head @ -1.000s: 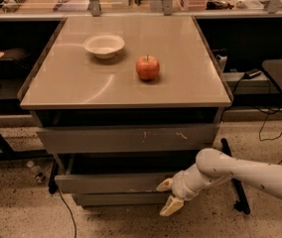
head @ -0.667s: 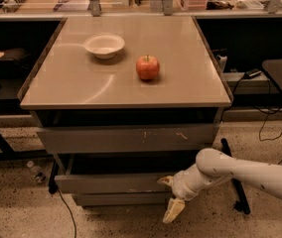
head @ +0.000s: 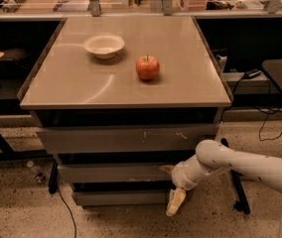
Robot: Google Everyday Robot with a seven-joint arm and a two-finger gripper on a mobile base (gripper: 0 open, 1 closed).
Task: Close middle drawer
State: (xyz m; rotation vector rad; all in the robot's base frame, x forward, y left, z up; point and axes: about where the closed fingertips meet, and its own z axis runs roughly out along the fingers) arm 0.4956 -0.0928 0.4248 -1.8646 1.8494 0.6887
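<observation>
Three drawers (head: 126, 139) (head: 111, 173) (head: 121, 198), one gripper (head: 174, 188) beside them

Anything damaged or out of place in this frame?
Mostly tidy. The top drawer front bears pale scratches right of centre, and what looks like a small bottle lies left of the cabinet. The gripper sits at the middle drawer's right end.

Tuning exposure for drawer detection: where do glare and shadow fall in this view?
Camera view: warm light; curved glare streak on the tabletop left of the apple; dark shadow in the gap above the middle drawer; the gripper, at that drawer's right end, is well lit.
</observation>
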